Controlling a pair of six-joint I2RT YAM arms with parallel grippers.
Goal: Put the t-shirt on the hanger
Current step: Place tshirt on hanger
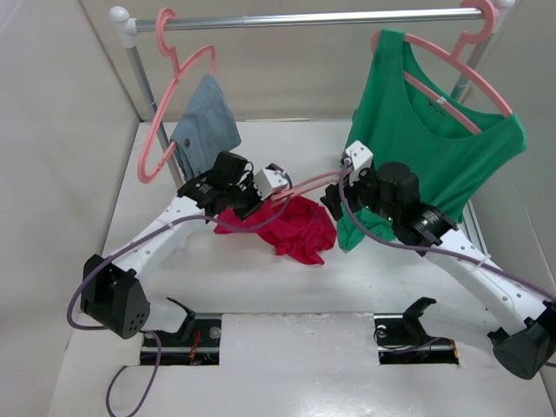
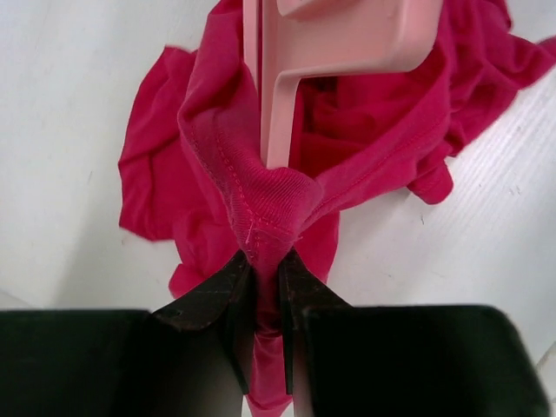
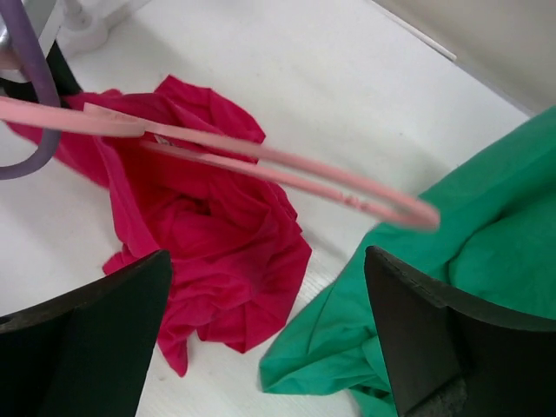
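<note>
The crimson t-shirt [image 1: 295,230] lies crumpled on the white table between my arms. My left gripper [image 1: 250,207] is shut on a stitched edge of it, pinched between the jaws in the left wrist view [image 2: 267,261]. The slim pink hanger [image 1: 308,184] lies across from the left gripper toward the right one, and its arm [image 2: 276,104] runs down into the pinched fold of shirt [image 2: 373,148]. My right gripper [image 3: 269,339] is wide open and empty above the shirt [image 3: 217,234]. The hanger's rounded end [image 3: 287,165] hovers beyond its fingers, not between them.
A green top [image 1: 434,148] hangs on a pink hanger from the rail [image 1: 304,17] at the right, its hem [image 3: 486,252] trailing on the table beside the right gripper. Blue denim [image 1: 206,126] hangs on another pink hanger [image 1: 169,95] at the left.
</note>
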